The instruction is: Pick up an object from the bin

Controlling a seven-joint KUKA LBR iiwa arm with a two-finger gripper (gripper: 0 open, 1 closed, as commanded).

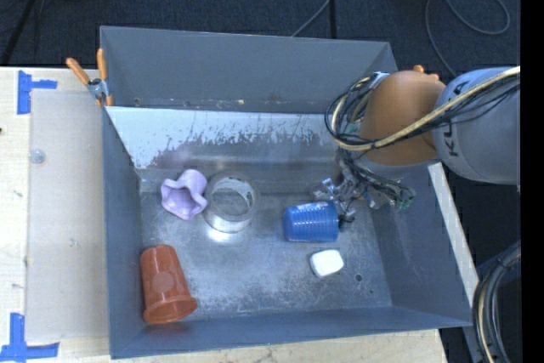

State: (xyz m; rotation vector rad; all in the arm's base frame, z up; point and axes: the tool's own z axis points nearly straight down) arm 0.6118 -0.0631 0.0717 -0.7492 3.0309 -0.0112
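Gripper [342,204] by the bin's [246,81] right wall, at a toppled blue cup's [308,223] right end (grip parted or closed, cannot tell), white lump [326,263] nearby

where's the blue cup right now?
Camera view: blue cup lies on its side right of centre in the bin, beside the gripper, white lump just below it, clear cup to its left.
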